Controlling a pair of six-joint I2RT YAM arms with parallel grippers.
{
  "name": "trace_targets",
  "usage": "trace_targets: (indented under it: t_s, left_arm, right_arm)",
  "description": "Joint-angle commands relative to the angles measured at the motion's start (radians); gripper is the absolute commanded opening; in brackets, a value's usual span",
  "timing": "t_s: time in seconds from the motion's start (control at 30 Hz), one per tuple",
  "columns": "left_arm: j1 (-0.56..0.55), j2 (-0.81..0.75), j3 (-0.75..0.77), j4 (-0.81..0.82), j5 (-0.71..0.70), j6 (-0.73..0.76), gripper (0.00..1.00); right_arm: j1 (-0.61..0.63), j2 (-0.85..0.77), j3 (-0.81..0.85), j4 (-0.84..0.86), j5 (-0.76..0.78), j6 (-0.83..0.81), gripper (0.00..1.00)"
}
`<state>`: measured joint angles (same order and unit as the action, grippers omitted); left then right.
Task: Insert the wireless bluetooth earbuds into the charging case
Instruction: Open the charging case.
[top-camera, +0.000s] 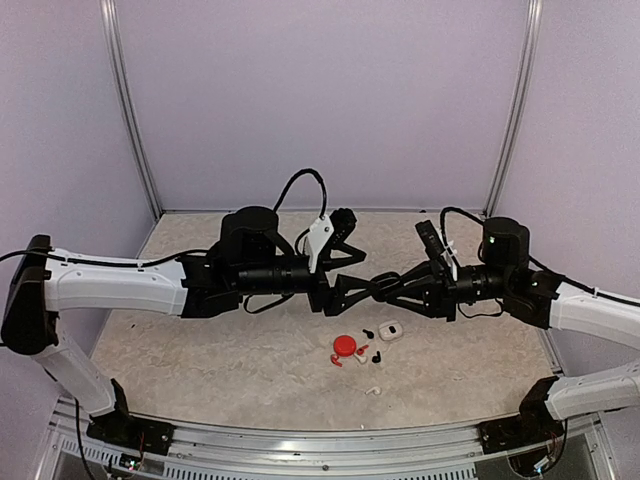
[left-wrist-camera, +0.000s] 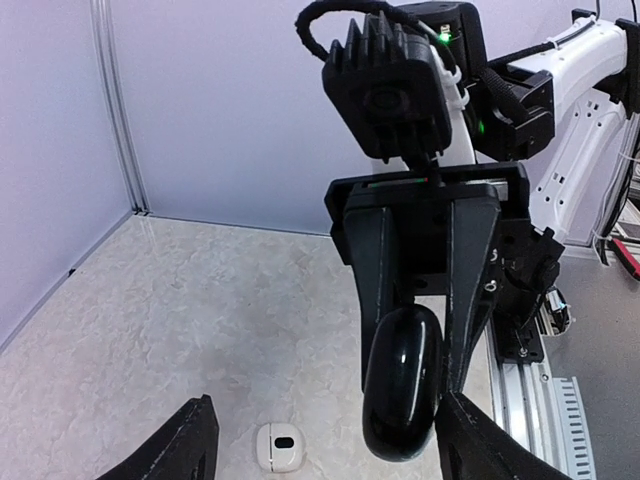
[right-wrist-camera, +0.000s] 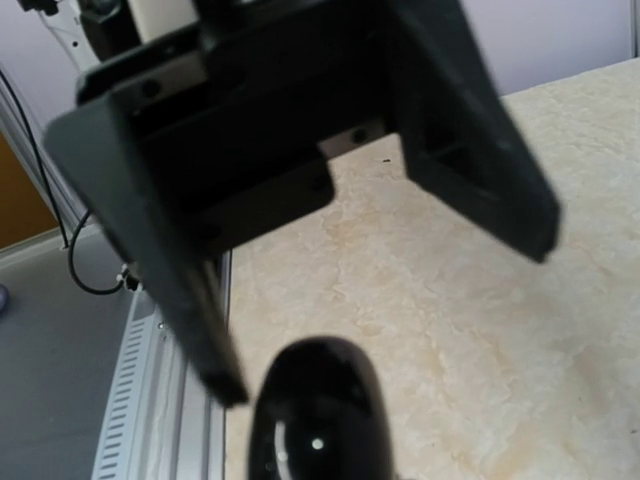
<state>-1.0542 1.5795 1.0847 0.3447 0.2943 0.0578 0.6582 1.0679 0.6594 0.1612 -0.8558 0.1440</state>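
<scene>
My right gripper (top-camera: 392, 285) is shut on a glossy black charging case (left-wrist-camera: 402, 382), closed, held in the air above the table's middle. In the left wrist view the right gripper's fingers (left-wrist-camera: 373, 300) clamp both sides of the case. My left gripper (left-wrist-camera: 330, 450) is open and empty, and the case hangs just inside its right fingertip. In the right wrist view the case (right-wrist-camera: 315, 415) fills the bottom and the open left gripper (right-wrist-camera: 380, 315) faces it, blurred. Tiny black earbuds (top-camera: 368, 333) lie on the table below, with a white one (top-camera: 372, 390) nearer the front.
A red case (top-camera: 345, 345) and a white case (top-camera: 390, 330) lie on the table under the grippers; the white case also shows in the left wrist view (left-wrist-camera: 280, 447). Purple walls enclose the table. A metal rail (top-camera: 300, 435) runs along the front edge.
</scene>
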Motion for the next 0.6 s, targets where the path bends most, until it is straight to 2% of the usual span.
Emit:
trace_targets:
  t_s: [0.0,0.57]
  left_arm:
    - [0.013,0.029,0.044,-0.026,-0.038,0.015,0.74]
    - [0.073,-0.015,0.022,-0.002,-0.093,-0.005,0.72]
  right_arm:
    - [0.014,-0.031,0.027,-0.011,-0.011,-0.024,0.08]
    - [0.020,-0.047,0.022,-0.002,-0.055,-0.029,0.05]
